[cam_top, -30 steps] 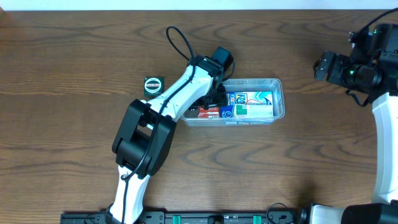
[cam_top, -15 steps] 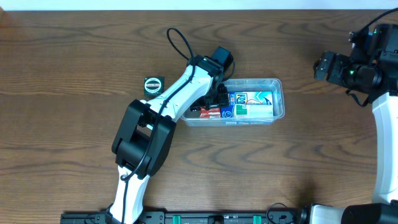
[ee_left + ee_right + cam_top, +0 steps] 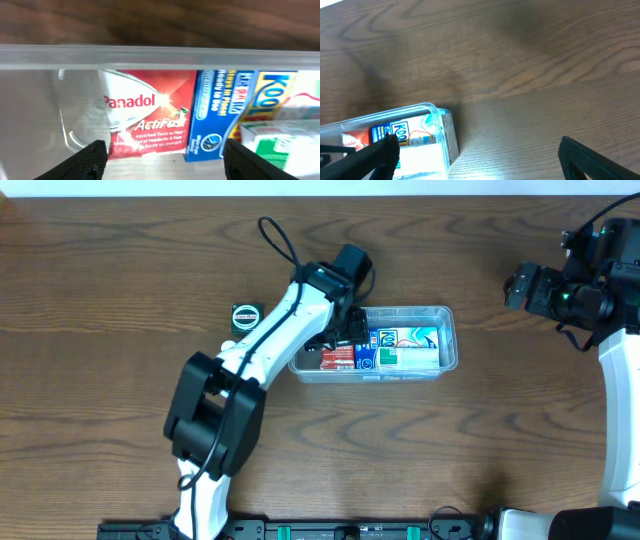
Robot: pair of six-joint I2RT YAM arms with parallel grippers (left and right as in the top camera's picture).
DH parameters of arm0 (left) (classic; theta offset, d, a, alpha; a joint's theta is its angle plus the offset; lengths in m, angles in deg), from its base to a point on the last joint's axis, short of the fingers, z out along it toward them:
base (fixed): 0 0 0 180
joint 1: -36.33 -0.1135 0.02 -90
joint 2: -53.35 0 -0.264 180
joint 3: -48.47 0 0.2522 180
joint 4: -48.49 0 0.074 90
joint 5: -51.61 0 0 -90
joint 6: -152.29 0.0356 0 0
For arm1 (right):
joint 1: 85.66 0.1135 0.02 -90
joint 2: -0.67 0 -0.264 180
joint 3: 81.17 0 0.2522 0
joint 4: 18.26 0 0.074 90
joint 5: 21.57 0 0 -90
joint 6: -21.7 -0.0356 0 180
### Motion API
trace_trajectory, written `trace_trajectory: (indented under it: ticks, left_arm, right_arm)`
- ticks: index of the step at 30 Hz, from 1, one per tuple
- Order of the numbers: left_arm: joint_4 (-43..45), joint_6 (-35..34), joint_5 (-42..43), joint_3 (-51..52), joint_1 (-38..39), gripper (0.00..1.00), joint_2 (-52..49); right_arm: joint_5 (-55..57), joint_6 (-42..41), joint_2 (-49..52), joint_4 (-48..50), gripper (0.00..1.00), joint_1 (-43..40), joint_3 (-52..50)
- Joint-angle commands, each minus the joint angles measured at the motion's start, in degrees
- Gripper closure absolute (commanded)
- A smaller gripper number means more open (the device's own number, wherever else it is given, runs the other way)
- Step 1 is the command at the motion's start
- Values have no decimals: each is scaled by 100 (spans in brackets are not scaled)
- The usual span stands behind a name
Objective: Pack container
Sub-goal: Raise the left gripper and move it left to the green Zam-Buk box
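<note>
The container [image 3: 449, 340] sits on the desk near the small black item [image 3: 245, 316]. My left hand [image 3: 167, 159] is spread at its end, my right hand [image 3: 481, 158] spread well away. It looks like light, flexible, slick plastic, so I'd pinch its rim.

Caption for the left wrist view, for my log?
Open left gripper facing a red Panadol pack beside a blue box inside the clear container.
</note>
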Motion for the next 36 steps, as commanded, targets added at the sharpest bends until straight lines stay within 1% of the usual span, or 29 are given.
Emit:
trace_trajectory:
  ticks: [1,7,9,12,14,17,20,22,23,25,30,33,36]
  left_arm:
    - [4,81,-4,-46,-26,25,153]
    - [7,160,79,-46,-37,25,212]
    - [26,428,278,-68,-44,25,343]
    - [22,682,275,-94,-44,25,673]
    - [24,984,245,-101,-59,25,1062]
    - [-48,1276,-81,-101,-149,25,1613]
    - [-216,1484,-605,-101,-442,24,2197]
    - [-240,2002,-638,-101,-774,16,2463]
    - [-243,2135,-638,-101,-925,13,2516]
    - [-234,2286,-638,-101,-1287,11,2553]
    - [-238,2312,-627,-98,-2170,10,2284]
    - [-229,2470,-363,-98,-2461,10,2022]
    - [-153,2745,-334,-101,-2555,10,1749]
  right_arm:
    - [0,-57,26,-4,1,-39,11]
    - [0,-57,26,-4,1,-39,11]
    - [0,-57,26,-4,1,-39,11]
    - [0,-57,26,-4,1,-39,11]
    - [0,-57,26,-4,1,-39,11]
    - [0,-57,26,-4,1,-39,11]
    - [0,-57,26,-4,1,-39,11]
    - [0,-57,26,-7,1,-37,11]
    - [0,-57,26,-7,1,-39,11]
    - [0,-57,26,-4,1,-39,11]
    - [0,-57,26,-4,1,-39,11]
    - [0,-57,26,-4,1,-39,11]
    - [0,-57,26,-4,1,-39,11]
